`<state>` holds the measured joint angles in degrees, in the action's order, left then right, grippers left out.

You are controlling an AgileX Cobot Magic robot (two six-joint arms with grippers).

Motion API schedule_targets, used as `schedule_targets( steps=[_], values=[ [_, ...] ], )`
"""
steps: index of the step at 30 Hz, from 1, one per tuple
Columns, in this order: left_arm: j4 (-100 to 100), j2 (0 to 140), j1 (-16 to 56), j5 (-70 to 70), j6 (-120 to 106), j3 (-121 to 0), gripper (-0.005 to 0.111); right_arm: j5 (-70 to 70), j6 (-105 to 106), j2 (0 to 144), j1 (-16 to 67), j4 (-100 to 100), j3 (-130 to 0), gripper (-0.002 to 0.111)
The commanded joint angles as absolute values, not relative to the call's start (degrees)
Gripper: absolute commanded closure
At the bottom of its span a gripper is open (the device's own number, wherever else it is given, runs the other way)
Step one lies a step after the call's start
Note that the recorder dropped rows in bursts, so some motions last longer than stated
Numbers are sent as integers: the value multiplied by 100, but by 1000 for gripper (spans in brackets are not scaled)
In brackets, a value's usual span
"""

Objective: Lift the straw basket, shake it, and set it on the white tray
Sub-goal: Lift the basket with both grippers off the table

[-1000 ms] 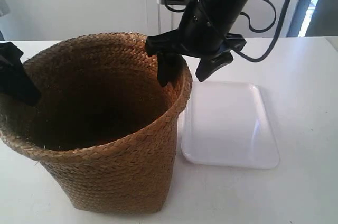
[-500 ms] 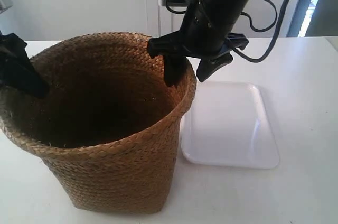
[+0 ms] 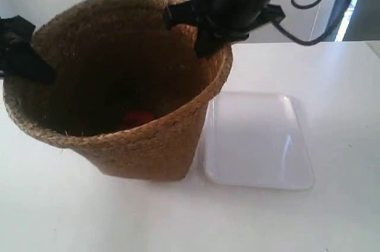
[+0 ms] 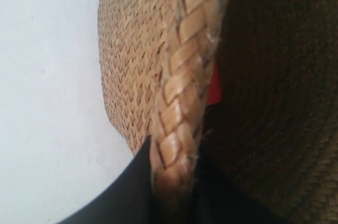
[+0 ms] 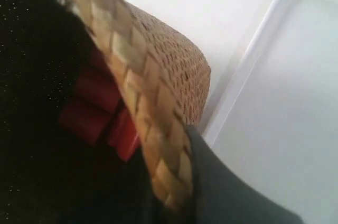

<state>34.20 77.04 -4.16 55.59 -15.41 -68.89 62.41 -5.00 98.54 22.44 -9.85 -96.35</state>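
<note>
The straw basket (image 3: 148, 145) hangs tilted above the white table, its dark mouth turned toward the exterior camera. My left gripper (image 3: 27, 65) is shut on the braided rim at the exterior view's left, one finger outside the wall and one inside (image 4: 171, 182). Across the mouth, my right gripper (image 3: 208, 38) is shut on the rim nearest the tray, pinching the braid (image 5: 169, 192). The white tray (image 3: 261, 145) lies flat on the table beside the basket and shows in the right wrist view too (image 5: 285, 102). Red objects (image 3: 138, 117) lie in the basket's bottom.
The red objects inside the basket also show in both wrist views (image 4: 213, 86) (image 5: 95, 108). White tabletop (image 3: 71, 216) stretches in front of the basket and the tray. A white wall and a door frame (image 3: 350, 2) stand behind the table.
Both grippers have closed on the rim. The basket has risen off the table and tipped, so the red objects inside now show. The tray has not moved.
</note>
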Motion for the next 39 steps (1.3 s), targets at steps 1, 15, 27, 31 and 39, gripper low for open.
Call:
schedule_targets(
  steps=[1, 15, 27, 31, 39],
  values=[
    [3682, 7143, -384, 5247, -1695, -6871, 107, 5625, -277, 9284, 2432, -569, -9505, 108],
    [2999, 6569, 539, 4015, -1914, -6860, 107, 3136, -557, 8078, 2971, 402, -7191, 108],
    [3123, 6455, 539, 3428, -2137, -6563, 107, 3318, -839, 7770, 2971, 429, -7182, 108],
    [3217, 6123, 539, 2724, -2182, -5936, 107, 3441, -800, 7810, 2971, 429, -7182, 108],
    [3206, 5939, 539, 2478, -2187, -5375, 107, 3221, -627, 8112, 2971, 492, -6998, 108]
  ],
)
